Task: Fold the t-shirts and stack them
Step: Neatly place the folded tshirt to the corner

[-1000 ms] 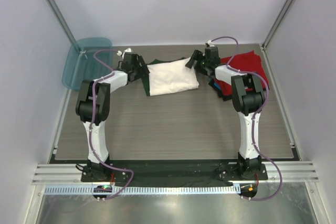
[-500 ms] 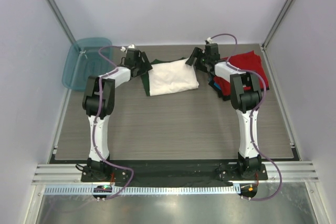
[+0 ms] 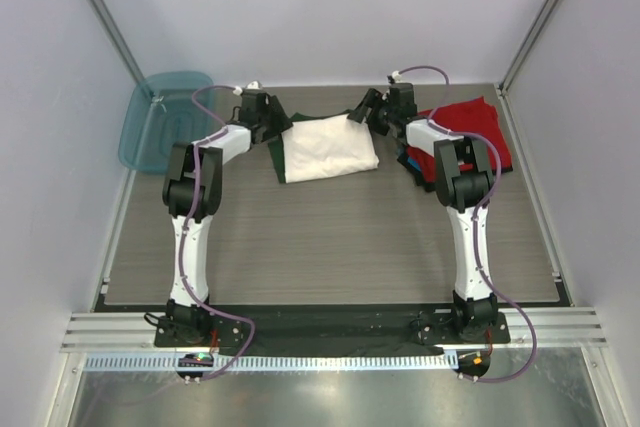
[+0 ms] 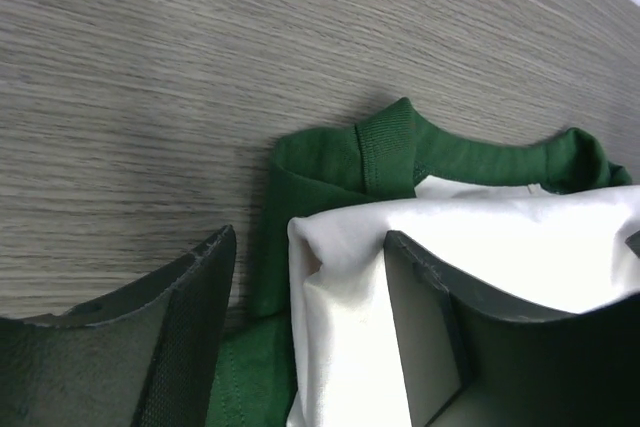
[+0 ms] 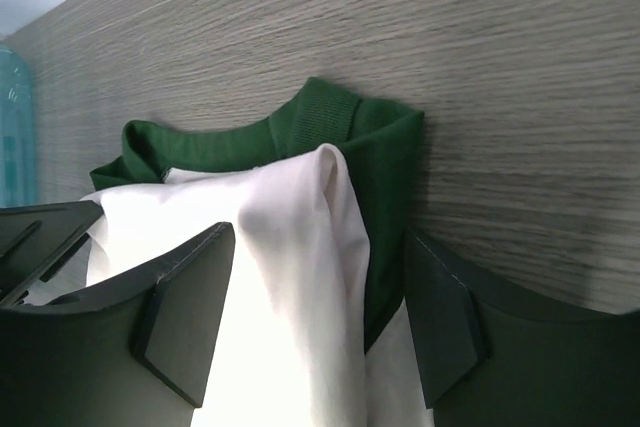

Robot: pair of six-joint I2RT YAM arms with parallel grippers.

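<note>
Left end effector [image 4: 310, 247] and right end effector [image 5: 318, 237] both released, straddling white shirt [image 3: 328, 150] corners, upper centre. Risk: jaws catch single layer only, fold unravels on lift.

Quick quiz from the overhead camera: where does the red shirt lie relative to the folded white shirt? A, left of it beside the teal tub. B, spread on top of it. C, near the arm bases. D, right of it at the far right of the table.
D: in the top view the red shirt lies right of the white shirt, at the far right of the table, while the teal tub stands far left.
</note>
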